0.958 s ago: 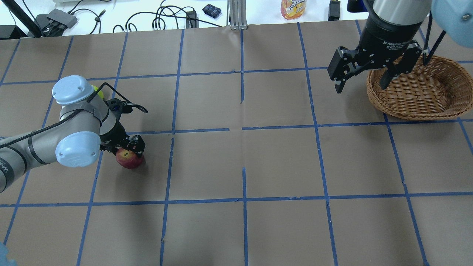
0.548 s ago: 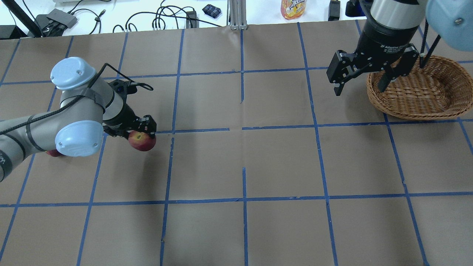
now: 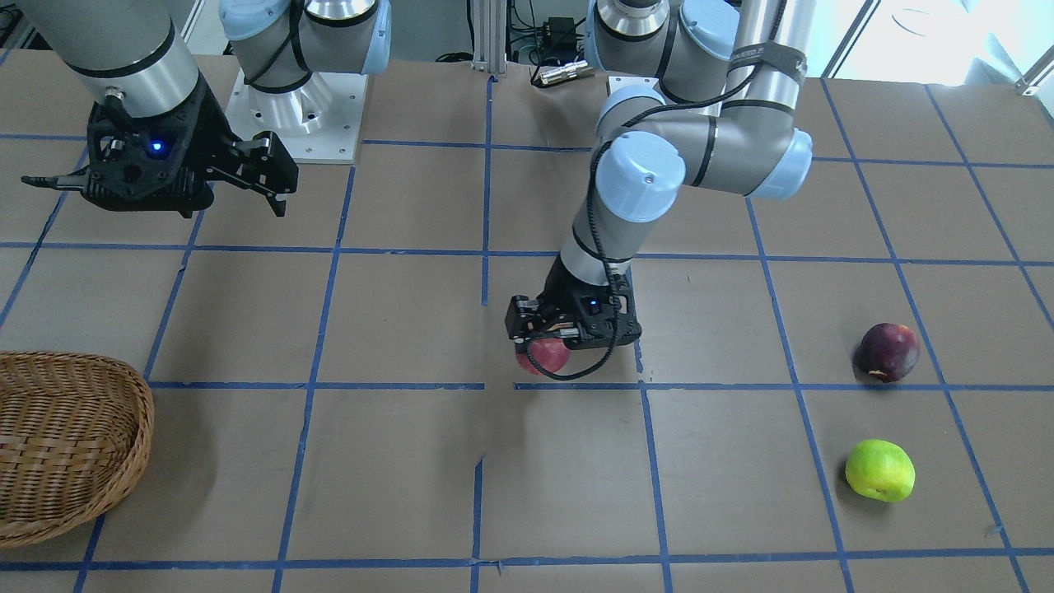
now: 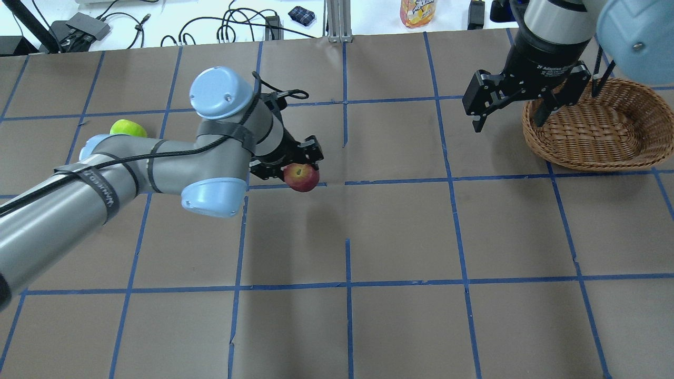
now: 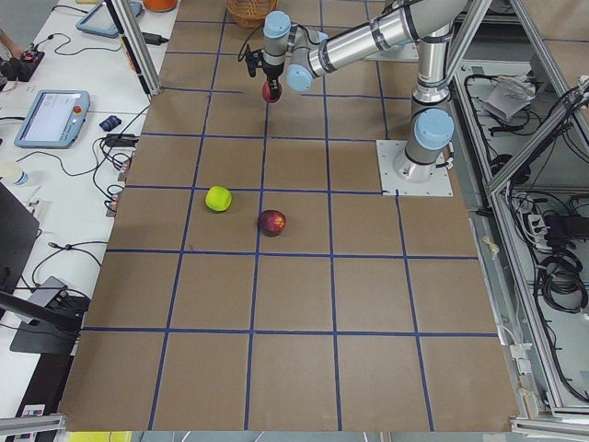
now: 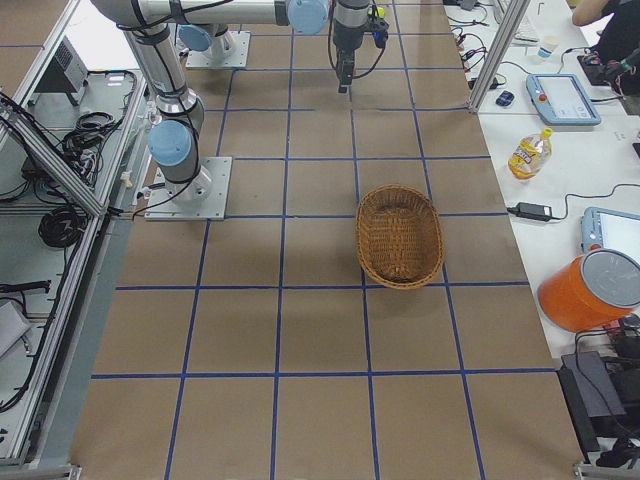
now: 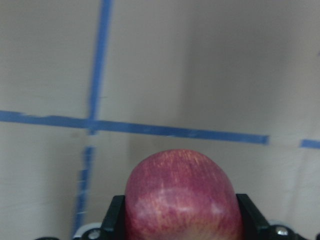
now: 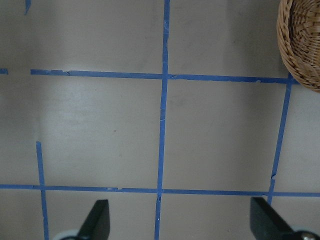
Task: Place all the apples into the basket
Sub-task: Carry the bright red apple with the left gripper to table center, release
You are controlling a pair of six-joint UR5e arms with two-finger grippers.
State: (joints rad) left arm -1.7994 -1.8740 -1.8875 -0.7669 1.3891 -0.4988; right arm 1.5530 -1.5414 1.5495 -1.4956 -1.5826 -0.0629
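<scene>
My left gripper (image 4: 295, 166) is shut on the red apple (image 4: 301, 177) and holds it above the table near its middle. It also shows in the front view (image 3: 544, 354) and fills the bottom of the left wrist view (image 7: 182, 197). The dark maroon apple (image 3: 888, 352) and the lime green apple (image 3: 880, 470) lie on the table at the robot's left. The green apple also shows in the overhead view (image 4: 128, 128). The empty wicker basket (image 4: 597, 129) stands at the far right. My right gripper (image 4: 513, 108) is open and empty, hovering beside the basket's left rim.
The table is brown paper with a blue tape grid. Behind its far edge lie cables, an orange drink bottle (image 4: 417, 11) and small devices. Both arm bases stand at the robot's side of the table (image 3: 288, 115).
My left gripper has lifted the red apple and carried it right, toward the table's middle. The right gripper has barely moved by the basket.
</scene>
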